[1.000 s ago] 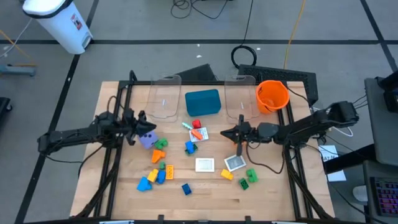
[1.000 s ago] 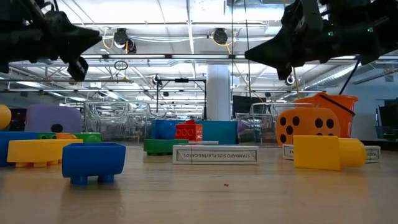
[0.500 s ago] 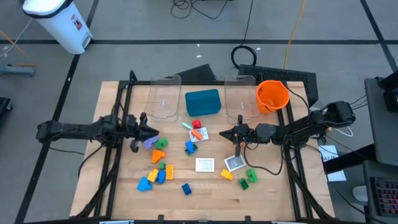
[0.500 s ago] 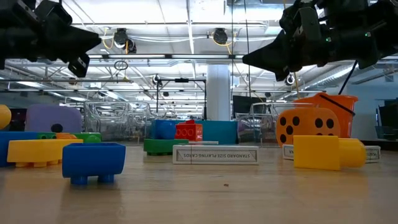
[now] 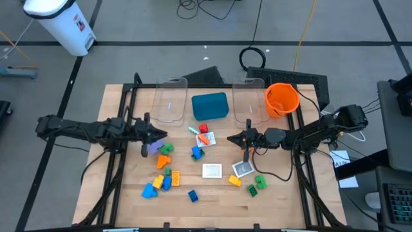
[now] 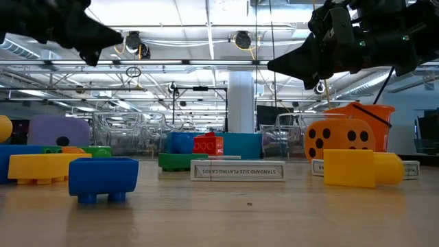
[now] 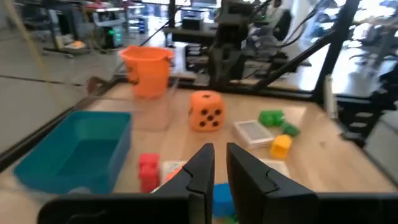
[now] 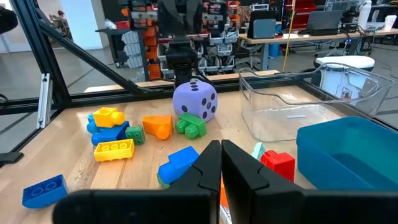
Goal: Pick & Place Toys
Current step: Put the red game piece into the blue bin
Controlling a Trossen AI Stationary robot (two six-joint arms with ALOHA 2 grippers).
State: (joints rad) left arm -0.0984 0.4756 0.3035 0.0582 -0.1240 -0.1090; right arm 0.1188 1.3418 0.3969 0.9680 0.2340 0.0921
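Both arms hung above the tabletop with jaws closed and empty, so no toy had been lifted. The change was on the left: over the last second the left gripper (image 5: 158, 133) pushed inward from the left edge, its arm stretching flatter, until its tip stood over the purple die (image 5: 153, 147) and partly hid it from above. In the low view that arm rose out toward the upper corner. The right gripper (image 5: 233, 138) barely moved, hovering just right of centre beside the orange die (image 7: 206, 111), above a picture card (image 5: 243, 169).

The toys lay scattered mid-tabletop: a red brick (image 5: 203, 129) just in front of the teal tray (image 5: 210, 106), a blue brick (image 5: 192, 195) toward the front edge, yellow and blue bricks (image 5: 159, 185) front-left, green bricks (image 5: 256, 183) front-right, and a second card (image 5: 212, 170) at centre. The clear bins (image 5: 170, 103) at the back edge looked empty.

Judging by this, the left arm was lining up on the purple die, but it would have to open its jaws before any grasp; the sorting had hardly begun.
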